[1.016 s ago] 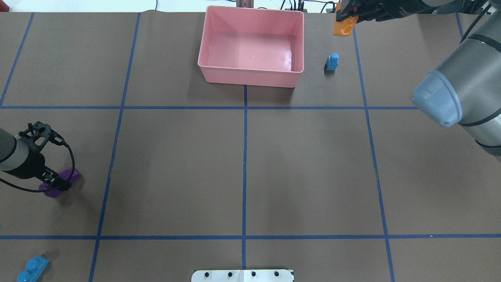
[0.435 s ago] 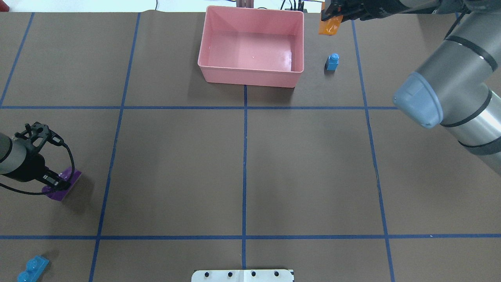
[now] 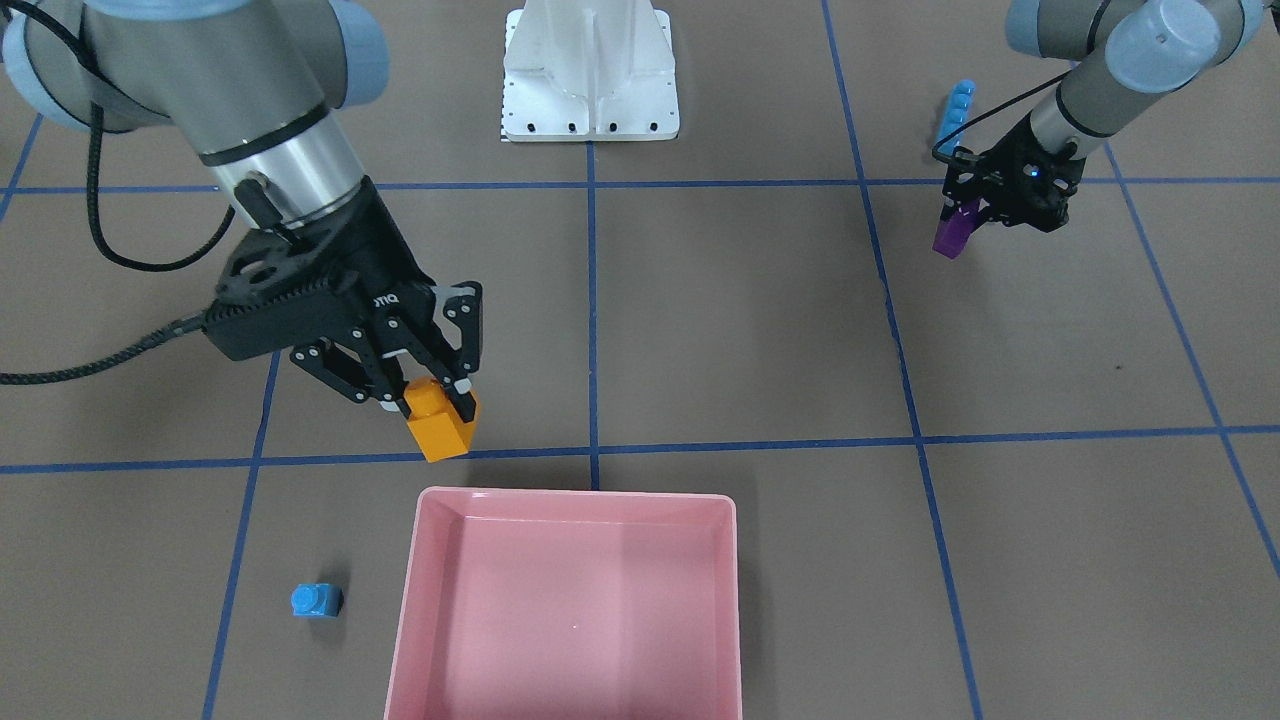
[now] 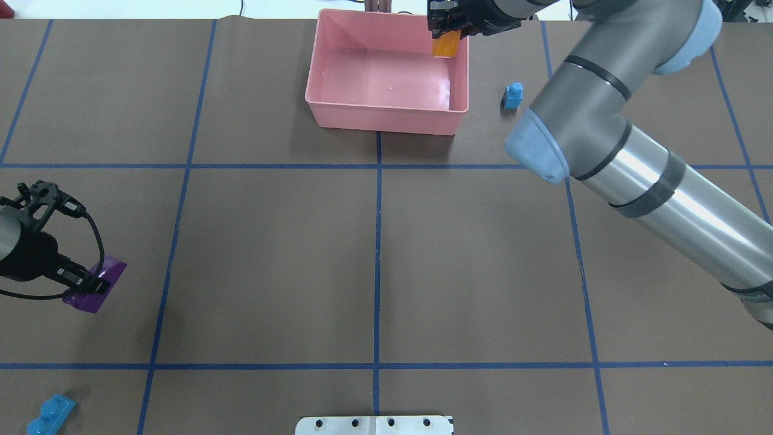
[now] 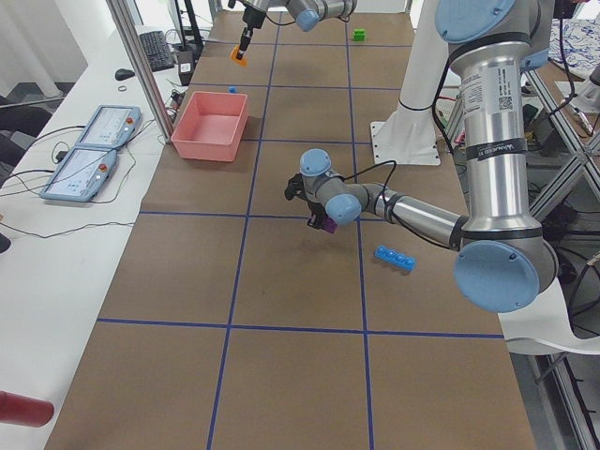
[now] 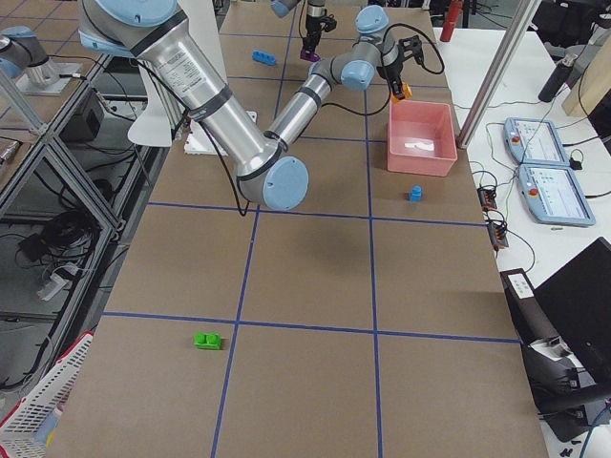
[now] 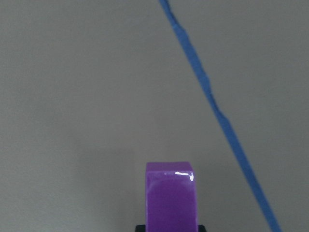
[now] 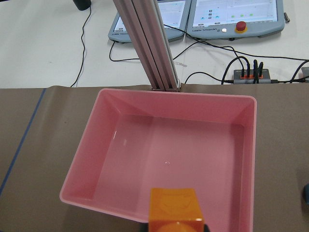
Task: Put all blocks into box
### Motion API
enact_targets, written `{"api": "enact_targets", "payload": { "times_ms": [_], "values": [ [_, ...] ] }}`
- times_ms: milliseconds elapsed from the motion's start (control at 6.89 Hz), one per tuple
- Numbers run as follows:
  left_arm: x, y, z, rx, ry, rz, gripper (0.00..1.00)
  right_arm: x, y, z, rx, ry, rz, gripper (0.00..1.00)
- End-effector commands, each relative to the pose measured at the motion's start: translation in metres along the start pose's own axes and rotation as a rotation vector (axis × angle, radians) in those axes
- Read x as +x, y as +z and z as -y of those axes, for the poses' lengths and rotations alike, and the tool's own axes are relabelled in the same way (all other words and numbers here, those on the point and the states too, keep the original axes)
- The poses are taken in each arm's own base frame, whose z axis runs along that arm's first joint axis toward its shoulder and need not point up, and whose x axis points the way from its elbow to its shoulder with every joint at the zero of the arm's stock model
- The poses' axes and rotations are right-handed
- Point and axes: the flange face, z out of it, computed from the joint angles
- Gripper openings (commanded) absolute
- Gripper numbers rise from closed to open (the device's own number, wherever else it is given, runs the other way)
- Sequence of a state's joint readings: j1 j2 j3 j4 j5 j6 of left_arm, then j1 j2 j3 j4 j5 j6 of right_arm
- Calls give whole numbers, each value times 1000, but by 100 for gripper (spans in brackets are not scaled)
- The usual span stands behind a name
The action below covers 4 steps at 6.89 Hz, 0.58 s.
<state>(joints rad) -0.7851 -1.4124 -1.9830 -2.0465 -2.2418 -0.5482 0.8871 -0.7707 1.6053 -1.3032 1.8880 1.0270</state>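
My right gripper (image 4: 445, 31) is shut on the orange sloped block (image 4: 447, 43) and holds it above the far right part of the pink box (image 4: 386, 113); the right wrist view shows the block (image 8: 176, 209) over the box (image 8: 96, 145). My left gripper (image 4: 84, 281) is shut on the purple wedge (image 4: 96, 287) at the table's left, just above the surface. The small blue one-stud block (image 4: 513, 95) stands right of the box. The long blue block (image 4: 51, 414) lies at the near left corner. The green block (image 6: 207, 339) lies far out on the robot's right.
The white robot base plate (image 4: 374, 425) sits at the near table edge. An aluminium post (image 8: 149, 48), cables and operator tablets (image 8: 231, 14) stand just beyond the box's far side. Blue tape lines (image 4: 377, 241) grid the brown table.
My right gripper has carried the orange block leftward, from right of the box to over the box's right part. My left arm has gripped the purple wedge and lifted it a little.
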Motion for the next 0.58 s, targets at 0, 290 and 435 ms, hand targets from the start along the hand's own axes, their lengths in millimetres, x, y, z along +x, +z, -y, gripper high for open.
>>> {"api": "enact_targets", "payload": {
  "times_ms": [0, 290, 435],
  "values": [
    [9, -19, 7, 37, -3, -17, 0, -5, 84, 26, 29, -8, -25, 0],
    [18, -30, 10, 50, -28, -46, 0, 8, 136, 26, 54, -15, -59, 0],
    [23, -46, 23, 84, -60, -64, 0, -9, 164, 15, 63, -29, -109, 0]
  ]
}}
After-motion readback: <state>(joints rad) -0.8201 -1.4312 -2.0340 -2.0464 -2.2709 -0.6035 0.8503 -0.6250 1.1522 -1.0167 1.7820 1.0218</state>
